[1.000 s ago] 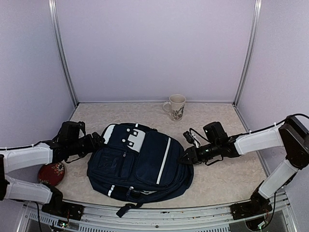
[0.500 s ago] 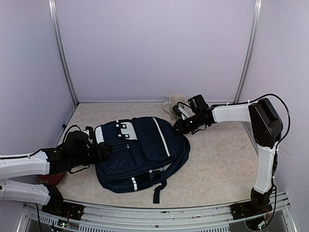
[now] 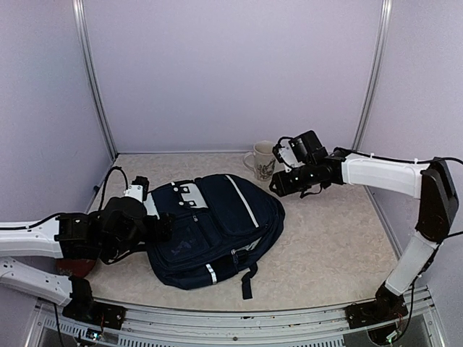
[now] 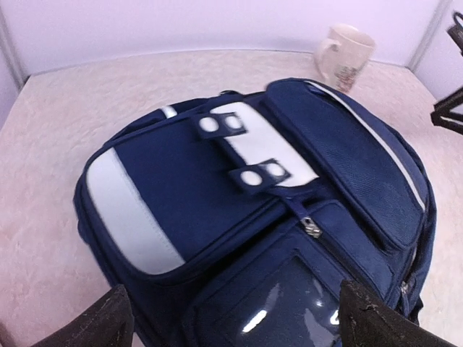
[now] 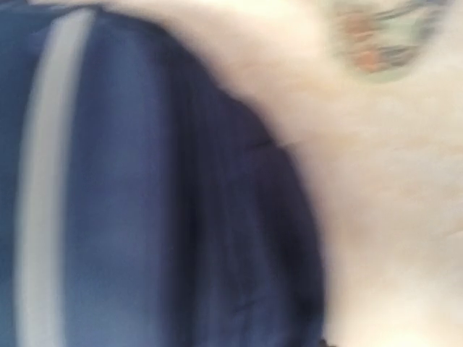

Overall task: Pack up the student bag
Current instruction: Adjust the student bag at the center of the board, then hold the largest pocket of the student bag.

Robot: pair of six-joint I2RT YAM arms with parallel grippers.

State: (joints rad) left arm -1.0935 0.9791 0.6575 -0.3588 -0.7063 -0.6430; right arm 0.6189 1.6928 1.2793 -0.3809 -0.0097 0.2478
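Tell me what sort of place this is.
Probably a lab robot cell: plain walls on metal posts box in a table with a backpack, and two robot arms are mounted at its edge.

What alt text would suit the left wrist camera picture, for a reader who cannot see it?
A navy-blue backpack with white trim lies on a pale speckled table and fills most of the picture. A cream mug stands behind it, at the top right. The left gripper is open, its dark fingertips in the two bottom corners.
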